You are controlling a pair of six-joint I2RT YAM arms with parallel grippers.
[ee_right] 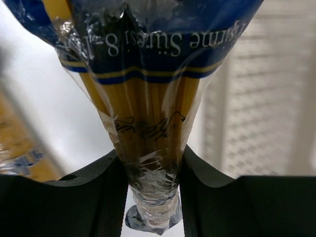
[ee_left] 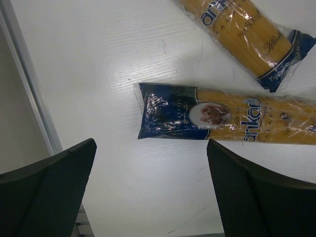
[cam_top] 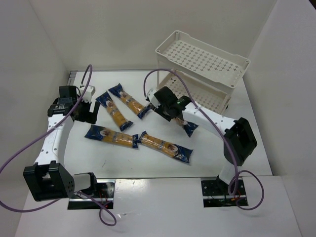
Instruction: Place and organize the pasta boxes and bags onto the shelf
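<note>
Several long pasta packets with dark blue ends lie on the white table: two slanted ones at the back (cam_top: pixel 111 111) (cam_top: pixel 129 101) and two nearer ones (cam_top: pixel 111 137) (cam_top: pixel 165 147). My right gripper (cam_top: pixel 169 113) (ee_right: pixel 150 173) is shut on a fifth packet (ee_right: pixel 143 98) near its end; its blue tip (cam_top: pixel 190 128) shows beneath the arm. The cream two-tier shelf (cam_top: pixel 164 51) stands at the back right and shows blurred in the right wrist view (ee_right: pixel 261 98). My left gripper (cam_top: pixel 90 112) (ee_left: pixel 150 192) is open and empty above the table. It is just short of the blue end of a packet (ee_left: pixel 222 116).
Another packet's end (ee_left: pixel 247 34) lies beyond the left gripper. A metal rail (ee_left: pixel 29 94) runs along the table's left edge. White walls close in the table on the left, back and right. Purple cables (cam_top: pixel 19 153) loop from both arms.
</note>
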